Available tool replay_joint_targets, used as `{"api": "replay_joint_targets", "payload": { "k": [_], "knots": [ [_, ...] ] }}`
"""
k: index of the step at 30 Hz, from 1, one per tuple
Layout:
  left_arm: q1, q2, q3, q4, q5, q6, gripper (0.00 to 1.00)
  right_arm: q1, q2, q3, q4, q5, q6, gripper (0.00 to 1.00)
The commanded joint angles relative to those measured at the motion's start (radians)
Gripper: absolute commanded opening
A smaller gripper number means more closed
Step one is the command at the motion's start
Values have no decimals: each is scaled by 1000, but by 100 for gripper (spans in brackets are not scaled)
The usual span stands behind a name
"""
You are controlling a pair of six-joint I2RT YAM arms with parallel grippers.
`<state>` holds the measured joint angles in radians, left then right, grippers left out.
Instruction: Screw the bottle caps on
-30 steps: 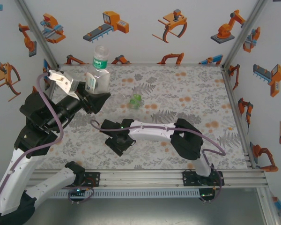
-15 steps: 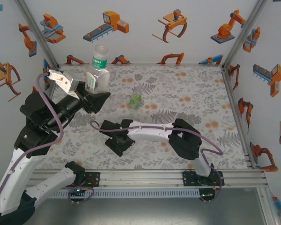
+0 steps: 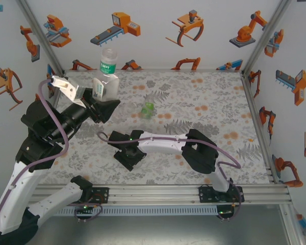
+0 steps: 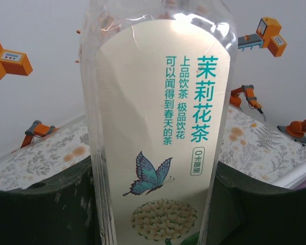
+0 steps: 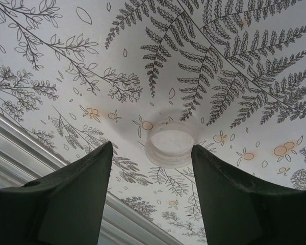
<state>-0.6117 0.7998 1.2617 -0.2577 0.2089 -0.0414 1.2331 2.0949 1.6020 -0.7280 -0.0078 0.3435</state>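
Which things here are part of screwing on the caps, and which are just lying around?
Job: labelled bottle in left gripper; white cap between open fingers of right gripper; green-tinted bottle, loose.
Just backdrop: floral table cover; robot-print walls.

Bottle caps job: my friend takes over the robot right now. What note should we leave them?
Left pincer: shut on the clear plastic bottle with a green label band, held up off the floral table.
Right pincer: open, low over the table, one jaw each side of the small white round plastic cap, not gripping it.
The small green-tinted plastic bottle is on the table, near the middle.
Done: one bottle picked up. Left: grab the cap, screw it on, then cap the rest.
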Motion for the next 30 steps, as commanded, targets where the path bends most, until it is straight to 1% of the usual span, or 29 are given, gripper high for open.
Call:
{"api": "replay_joint_targets", "payload": {
  "k": [1, 7, 20, 30],
  "knots": [
    [6, -10, -2, 45, 4, -16, 4, 1, 16, 32, -30, 7, -6, 59],
    [7, -11, -2, 46, 2, -15, 4, 0, 16, 32, -34, 17, -5, 58],
    [6, -5, -1, 54, 7, -20, 4, 3, -50, -14, 1, 57, 6, 58],
    [6, -2, -1, 57, 7, -23, 4, 2, -46, -12, -10, 77, 12, 58]
  ]
}}
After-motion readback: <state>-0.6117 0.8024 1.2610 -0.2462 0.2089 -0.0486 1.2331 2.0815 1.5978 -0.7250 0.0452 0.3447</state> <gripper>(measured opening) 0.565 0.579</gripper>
